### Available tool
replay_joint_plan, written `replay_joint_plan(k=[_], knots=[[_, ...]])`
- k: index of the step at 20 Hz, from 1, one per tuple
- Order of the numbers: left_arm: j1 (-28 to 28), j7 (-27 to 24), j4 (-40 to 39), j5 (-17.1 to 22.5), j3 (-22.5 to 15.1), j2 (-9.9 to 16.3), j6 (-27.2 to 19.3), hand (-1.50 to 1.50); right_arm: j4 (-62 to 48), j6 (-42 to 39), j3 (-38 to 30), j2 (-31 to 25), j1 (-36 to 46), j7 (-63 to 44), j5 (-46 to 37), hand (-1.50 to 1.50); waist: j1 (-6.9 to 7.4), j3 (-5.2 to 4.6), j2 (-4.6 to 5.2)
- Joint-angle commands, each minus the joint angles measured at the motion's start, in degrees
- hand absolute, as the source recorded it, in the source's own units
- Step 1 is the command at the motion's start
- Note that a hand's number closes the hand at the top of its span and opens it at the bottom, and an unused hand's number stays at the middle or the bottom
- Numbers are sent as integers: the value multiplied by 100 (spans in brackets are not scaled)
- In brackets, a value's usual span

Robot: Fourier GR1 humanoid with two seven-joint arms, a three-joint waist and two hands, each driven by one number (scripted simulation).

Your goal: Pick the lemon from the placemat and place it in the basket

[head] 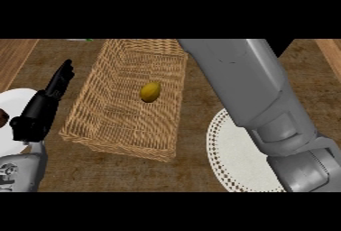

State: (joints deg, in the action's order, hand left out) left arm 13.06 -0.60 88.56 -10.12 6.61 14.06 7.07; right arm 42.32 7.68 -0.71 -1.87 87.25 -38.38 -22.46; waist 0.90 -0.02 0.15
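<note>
the lemon (150, 92) was seen lying inside the wicker basket (106, 128), near its middle, with nothing touching it. the white placemat (233, 158) lay bare to the right of the basket, partly covered by the right forearm (253, 85), which crossed the view from lower right toward the top. the right hand itself was not shown, so its state could not be told. the left hand (41, 110) was held open at the left edge, fingers straight and pointing up, at rest beside the basket. the placing was judged done. the remaining risk was judged to lie in the withdrawal: the basket's far rim could be caught by the unseen hand, and the basket shifted or tipped.
</note>
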Motion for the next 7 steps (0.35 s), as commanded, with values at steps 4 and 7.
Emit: replay_joint_plan(k=[4,7], knots=[[-29,246,190,60,19,-4,38,0,434,752,-593,-758,-686,221,57,-150,-106,8,-25],[-74,199,240,-80,-26,-61,-96,0,690,862,-759,-979,-1170,411,135,-150,-119,7,-28]])
